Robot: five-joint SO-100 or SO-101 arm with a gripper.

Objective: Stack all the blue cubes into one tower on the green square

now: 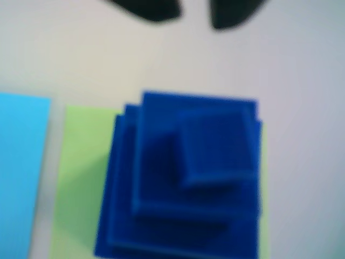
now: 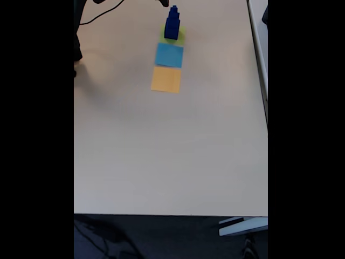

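Observation:
Several blue cubes [image 1: 188, 178] stand stacked as one tower, largest at the bottom and smallest on top, on the green square [image 1: 81, 178]. The wrist view looks down on the blurred tower. My gripper [image 1: 194, 13] shows there as two dark fingertips at the top edge, apart from each other and clear of the tower, open with nothing between them. In the fixed view the tower [image 2: 172, 24] rises upright from the green square [image 2: 181, 38] at the far end of the table, and a dark part of the gripper [image 2: 163, 2] sits just left of its top.
A flat light-blue square [image 2: 169, 55] lies next to the green one, then an orange square [image 2: 166, 79], in a row toward the camera. A black cable [image 2: 97, 19] runs at the far left. The beige table [image 2: 172, 151] ends at its front and right edges.

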